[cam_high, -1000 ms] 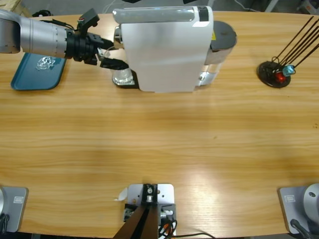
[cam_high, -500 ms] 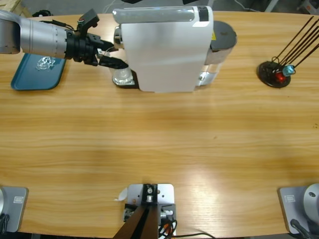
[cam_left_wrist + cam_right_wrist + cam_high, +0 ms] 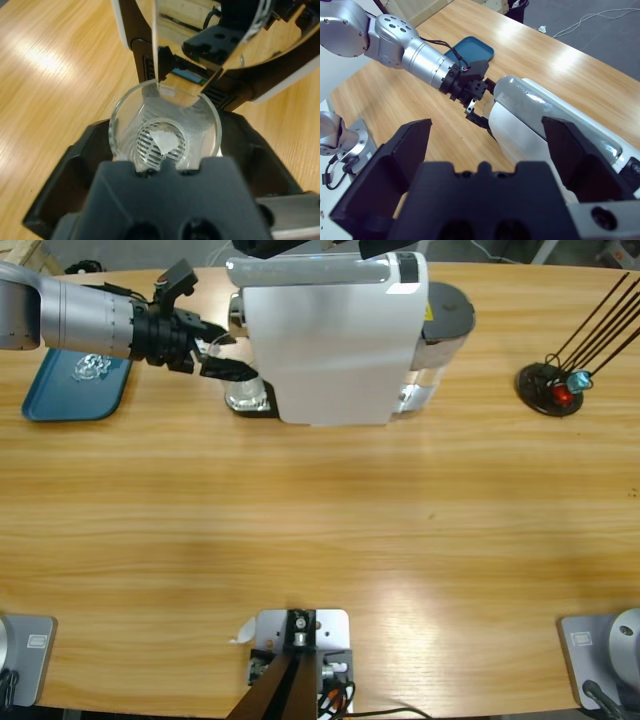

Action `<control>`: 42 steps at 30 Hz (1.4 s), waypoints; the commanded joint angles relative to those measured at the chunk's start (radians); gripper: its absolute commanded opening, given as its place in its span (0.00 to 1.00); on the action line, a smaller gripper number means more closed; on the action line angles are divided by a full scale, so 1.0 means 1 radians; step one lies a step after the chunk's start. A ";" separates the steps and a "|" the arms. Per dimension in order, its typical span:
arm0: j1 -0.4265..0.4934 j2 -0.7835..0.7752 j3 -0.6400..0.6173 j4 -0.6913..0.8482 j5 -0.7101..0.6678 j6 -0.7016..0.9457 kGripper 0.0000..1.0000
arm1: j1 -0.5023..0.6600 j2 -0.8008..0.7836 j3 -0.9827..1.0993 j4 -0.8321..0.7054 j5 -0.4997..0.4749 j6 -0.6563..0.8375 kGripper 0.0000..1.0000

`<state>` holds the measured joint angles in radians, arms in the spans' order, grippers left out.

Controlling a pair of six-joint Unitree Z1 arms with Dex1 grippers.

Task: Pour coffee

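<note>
The left gripper [image 3: 215, 353] was positioned at the front of the coffee machine [image 3: 330, 340], with its jaws spread wide on either side of a clear glass cup [image 3: 200, 125]. In the left wrist view, the jaws were seen apart from the glass wall, not clamped on it.

Compared with one second earlier, the left gripper had been opened wider and held almost still. This was judged to be the release of the cup after placing it.

The cup stood on the drip grate [image 3: 150, 142], directly beneath the spout [image 3: 180, 90]. No brown coffee could be made out in it; only the grate was visible through its base.

The right gripper [image 3: 487, 125] was held wide open above the machine, holding nothing.
</note>
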<state>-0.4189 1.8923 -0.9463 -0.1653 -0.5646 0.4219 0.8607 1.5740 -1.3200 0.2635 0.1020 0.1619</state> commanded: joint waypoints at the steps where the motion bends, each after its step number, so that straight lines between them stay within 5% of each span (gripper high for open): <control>1: 0.003 0.022 0.044 -0.014 -0.008 0.107 0.99 | -0.015 0.042 0.030 -0.009 0.022 -0.005 0.99; 15: 0.032 0.008 0.054 -0.018 -0.025 0.106 1.00 | -0.015 0.040 0.030 -0.007 0.023 -0.006 0.99; 24: 0.078 -0.131 0.092 0.002 -0.086 0.088 1.00 | -0.015 0.042 -0.017 0.027 0.018 -0.009 0.97; 25: 0.078 -0.160 0.113 0.005 -0.086 0.080 1.00 | -0.016 0.039 -0.031 0.063 0.013 -0.009 0.92; 28: 0.080 -0.251 0.171 0.043 -0.087 0.074 1.00 | -0.059 0.031 -0.080 0.186 0.004 -0.006 0.55; 30: 0.085 -0.309 0.211 0.073 -0.084 0.074 1.00 | -0.095 0.029 -0.116 0.226 0.007 0.011 0.15; 31: 0.085 -0.337 0.229 0.090 -0.080 0.074 1.00 | -0.112 0.029 -0.131 0.232 0.013 0.013 0.03; 34: 0.085 -0.412 0.258 0.167 -0.048 0.070 1.00 | -0.162 0.033 -0.182 0.252 0.011 0.011 0.00; 42: -0.005 -0.557 0.207 0.514 0.230 -0.172 1.00 | -0.266 0.179 -0.500 0.649 -0.033 0.112 0.00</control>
<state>-0.3425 1.4266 -0.7212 0.0995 -0.5305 0.3921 0.6517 1.6052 -1.6398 0.6765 0.1020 0.1723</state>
